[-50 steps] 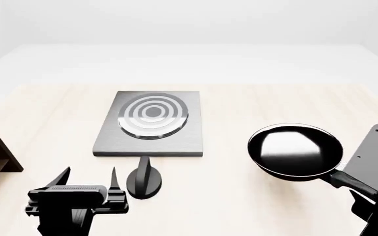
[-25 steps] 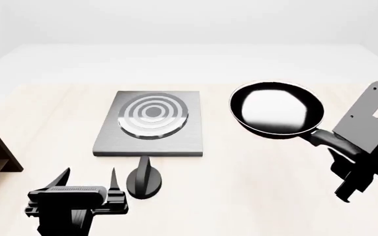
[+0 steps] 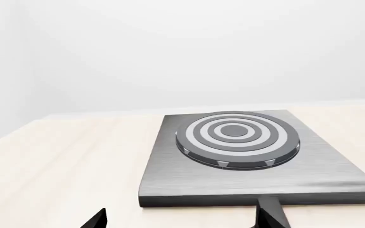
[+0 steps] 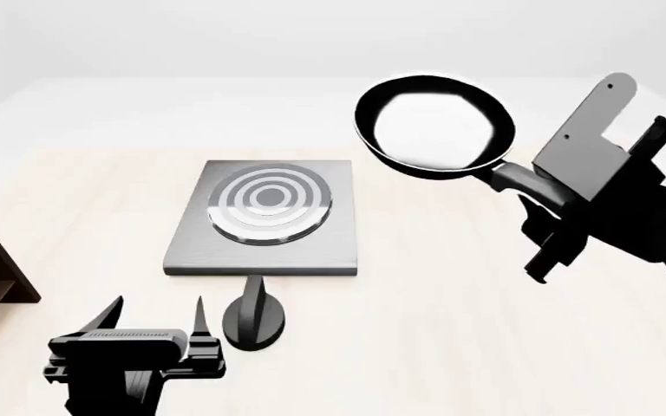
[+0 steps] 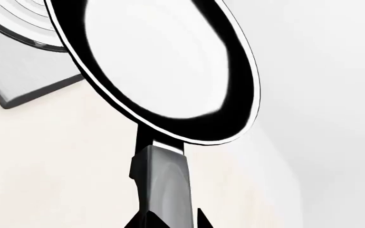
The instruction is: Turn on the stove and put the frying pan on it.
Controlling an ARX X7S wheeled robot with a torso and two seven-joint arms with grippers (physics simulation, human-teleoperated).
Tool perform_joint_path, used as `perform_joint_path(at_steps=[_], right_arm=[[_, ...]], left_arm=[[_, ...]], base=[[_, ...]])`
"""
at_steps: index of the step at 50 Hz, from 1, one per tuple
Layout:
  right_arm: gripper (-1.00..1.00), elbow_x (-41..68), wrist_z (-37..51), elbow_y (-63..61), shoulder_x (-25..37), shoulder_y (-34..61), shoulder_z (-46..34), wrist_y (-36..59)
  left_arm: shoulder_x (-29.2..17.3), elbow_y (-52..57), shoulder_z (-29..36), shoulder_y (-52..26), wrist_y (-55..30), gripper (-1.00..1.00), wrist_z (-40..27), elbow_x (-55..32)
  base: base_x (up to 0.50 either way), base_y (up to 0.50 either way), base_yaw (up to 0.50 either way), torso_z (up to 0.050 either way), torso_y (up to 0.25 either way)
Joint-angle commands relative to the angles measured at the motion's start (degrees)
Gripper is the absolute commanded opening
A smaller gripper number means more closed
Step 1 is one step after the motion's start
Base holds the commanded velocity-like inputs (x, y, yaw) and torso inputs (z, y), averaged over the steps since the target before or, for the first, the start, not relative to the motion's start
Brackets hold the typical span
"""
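Frying pan (image 4: pixel 434 124) hangs clear of the stove (image 4: pixel 266 219), handle clamped in right gripper (image 4: pixel 532 192); left gripper (image 4: pixel 157 315) spread apart near knob (image 4: pixel 253 315)

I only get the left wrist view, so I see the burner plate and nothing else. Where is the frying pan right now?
Observer: The frying pan is in the air, up and to the right of the stove, not on it.
Operator: Is it being held?
Observer: Yes, the right gripper is shut on its handle.
Operator: And the knob?
Observer: The black knob stands on the table just in front of the stove. The left gripper is open beside it, not touching.
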Motion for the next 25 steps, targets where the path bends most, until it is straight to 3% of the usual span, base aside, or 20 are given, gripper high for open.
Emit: perform_joint_path(at_steps=[1, 25], right_arm=[[-1.0, -6.3, 1.9, 4.2, -6.0, 5.0, -2.0, -3.7], [-1.0, -8.0, 5.1, 14.3, -19.0, 8.4, -4.9, -10.1]], left_arm=[[-0.2, -0.2, 0.0, -0.1, 0.1, 1.0, -0.1, -0.2], [0.1, -0.7, -0.6, 0.8, 3.8, 1.0, -0.1, -0.4]], base=[[0.0, 0.0, 0.0, 0.0, 0.0], [0.0, 0.0, 0.0, 0.001, 0.002]])
